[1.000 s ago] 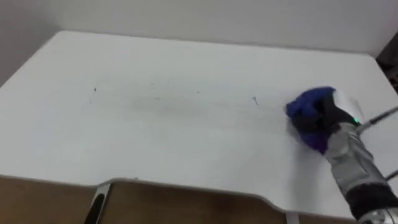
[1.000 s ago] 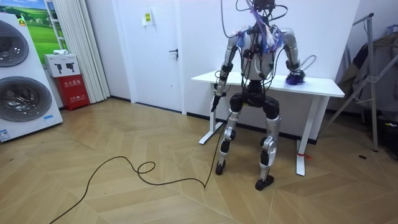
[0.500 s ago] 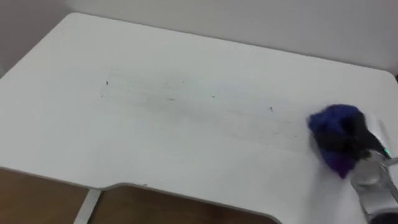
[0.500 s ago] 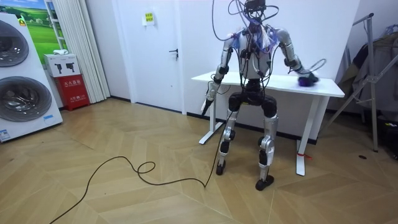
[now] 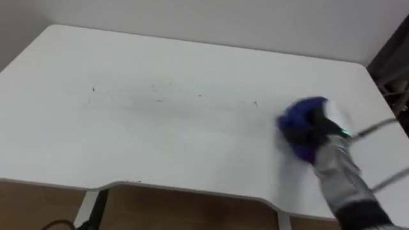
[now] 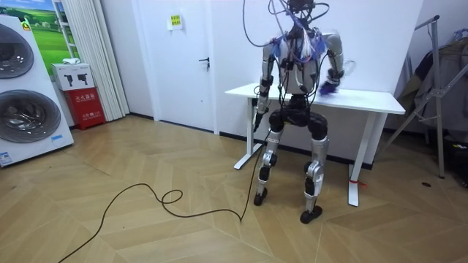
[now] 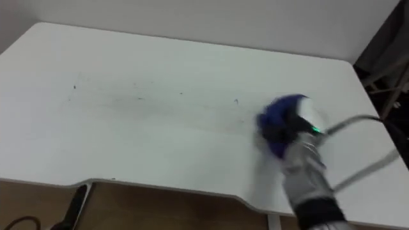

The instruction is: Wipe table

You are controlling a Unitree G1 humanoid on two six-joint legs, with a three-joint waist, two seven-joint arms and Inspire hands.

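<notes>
Eye views: head-mounted, close, angled steeply down on desk (image 5: 160,140) top, offset slightly sideways, sharing nearly whole top. Room view: far off, behind robot, facing desk and wall (image 6: 380,44).

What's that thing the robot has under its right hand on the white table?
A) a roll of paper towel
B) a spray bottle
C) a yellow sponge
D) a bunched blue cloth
D: the right hand is curled over a bunched blue cloth and holds it down on the white table, towards the table's right end.
</notes>
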